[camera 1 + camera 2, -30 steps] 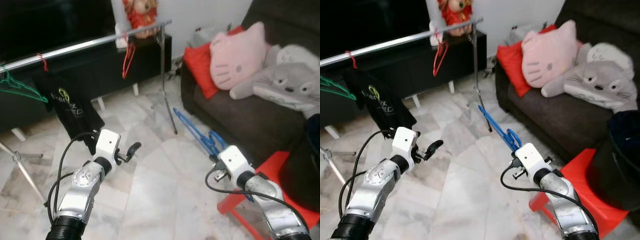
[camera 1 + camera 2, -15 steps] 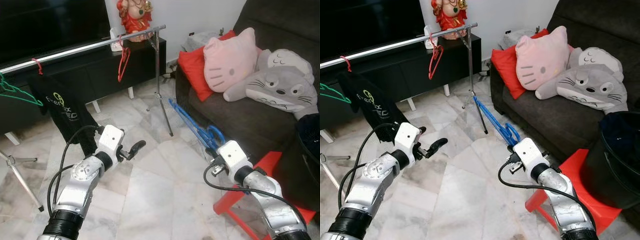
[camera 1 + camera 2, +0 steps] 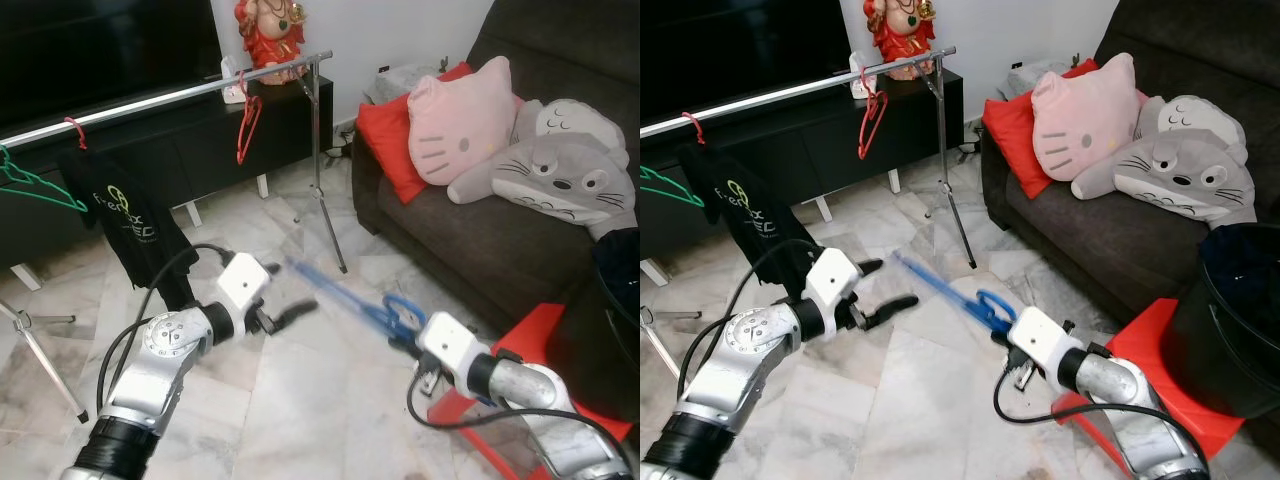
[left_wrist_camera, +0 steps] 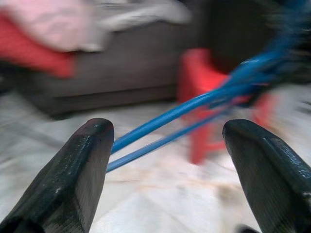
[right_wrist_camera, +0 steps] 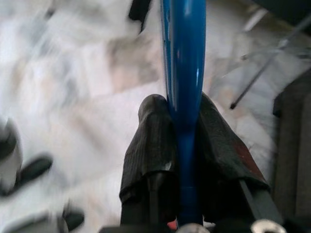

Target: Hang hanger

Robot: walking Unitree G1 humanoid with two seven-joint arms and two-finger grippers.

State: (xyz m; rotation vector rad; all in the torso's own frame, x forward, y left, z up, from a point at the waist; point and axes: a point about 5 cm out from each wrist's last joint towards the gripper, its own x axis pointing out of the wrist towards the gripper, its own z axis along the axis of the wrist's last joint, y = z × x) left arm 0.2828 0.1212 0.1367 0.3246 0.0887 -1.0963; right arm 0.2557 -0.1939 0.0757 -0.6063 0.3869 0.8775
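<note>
My right gripper (image 3: 997, 327) is shut on a blue hanger (image 3: 940, 290), which it holds low over the marble floor with the long end pointing toward my left arm. In the right wrist view, both fingers (image 5: 150, 141) clamp the blue hanger (image 5: 183, 68). My left gripper (image 3: 884, 288) is open at the hanger's far tip. In the left wrist view, the blue hanger (image 4: 165, 124) runs between its spread fingers (image 4: 80, 170) without touching them. A silver clothes rail (image 3: 150, 98) runs across the back left.
On the rail hang a red hanger (image 3: 246, 118), a green hanger (image 3: 35, 185) and a black garment (image 3: 130, 225). The rail's tripod leg (image 3: 325, 190) stands mid-floor. A dark sofa (image 3: 470, 240) with plush cushions, a red stool (image 3: 535, 335) and a black bin (image 3: 1240, 320) are on the right.
My right gripper has swung the blue hanger down and to the left, toward my left arm. My left gripper has moved right to meet the hanger's tip.
</note>
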